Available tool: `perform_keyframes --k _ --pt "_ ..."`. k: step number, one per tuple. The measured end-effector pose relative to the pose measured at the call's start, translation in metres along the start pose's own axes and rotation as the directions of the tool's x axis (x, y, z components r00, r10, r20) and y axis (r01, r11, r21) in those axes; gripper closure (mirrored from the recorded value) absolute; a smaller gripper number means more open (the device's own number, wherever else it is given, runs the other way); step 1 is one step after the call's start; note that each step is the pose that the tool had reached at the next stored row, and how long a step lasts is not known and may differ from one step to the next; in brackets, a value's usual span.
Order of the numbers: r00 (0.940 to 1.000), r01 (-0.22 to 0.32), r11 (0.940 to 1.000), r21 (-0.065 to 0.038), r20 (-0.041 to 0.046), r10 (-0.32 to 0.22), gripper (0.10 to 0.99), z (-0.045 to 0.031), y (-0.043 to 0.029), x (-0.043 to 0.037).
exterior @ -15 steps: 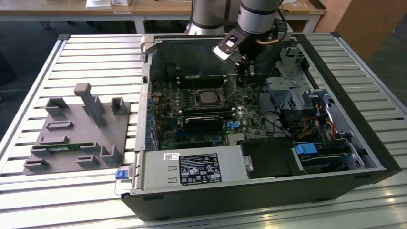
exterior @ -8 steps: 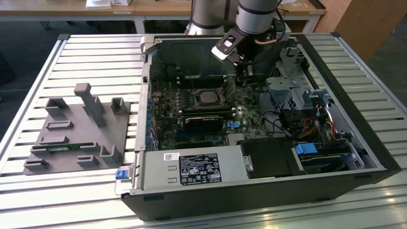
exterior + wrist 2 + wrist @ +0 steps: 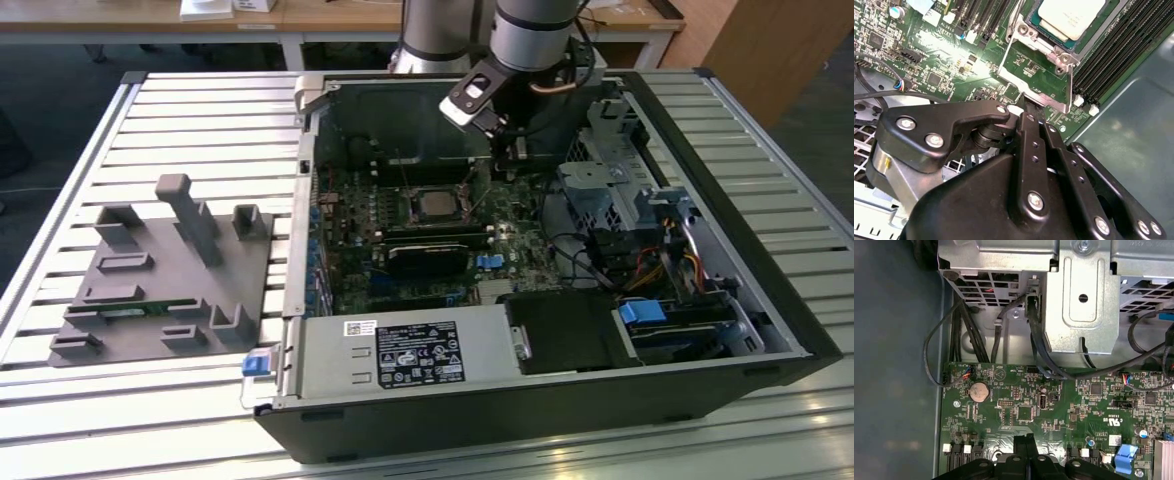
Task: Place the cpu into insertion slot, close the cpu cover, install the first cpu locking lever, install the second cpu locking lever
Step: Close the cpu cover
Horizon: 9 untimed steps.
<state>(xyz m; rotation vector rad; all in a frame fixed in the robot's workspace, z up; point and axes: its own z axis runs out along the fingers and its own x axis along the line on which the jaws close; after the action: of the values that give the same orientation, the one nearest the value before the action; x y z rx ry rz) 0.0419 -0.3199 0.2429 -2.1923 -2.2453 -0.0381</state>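
Second wrist view is showing you the cpu [image 3: 1071, 17] already sitting in the insertion slot [image 3: 1048, 46] while the gripper [image 3: 1025, 107], fingers pressed together, is meeting the free edge of the open cpu cover [image 3: 1051, 102], perhaps pinching it, so you are working the cover-closing step, which is probably calling for a gentle arc over the chip.

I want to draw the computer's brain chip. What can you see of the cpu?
The cpu is a small flat square with a pale silvery metal top and a stepped edge. It lies flat in the insertion slot, top uncovered: the cpu cover is swung open beside it. The gripper is at the cover's far edge, not touching the chip.
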Motion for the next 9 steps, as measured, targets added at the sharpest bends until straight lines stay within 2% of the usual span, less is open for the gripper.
perform_keyframes --k 5,7,9 --pt "1.0000 0.000 1.0000 0.000 0.0000 0.000 0.980 0.0001 -0.0017 0.0000" --pt "1.0000 0.000 1.0000 0.000 0.0000 0.000 0.980 0.0009 -0.0070 0.0002" --pt "1.0000 0.000 1.0000 0.000 0.0000 0.000 0.980 0.0009 -0.0072 0.0002"
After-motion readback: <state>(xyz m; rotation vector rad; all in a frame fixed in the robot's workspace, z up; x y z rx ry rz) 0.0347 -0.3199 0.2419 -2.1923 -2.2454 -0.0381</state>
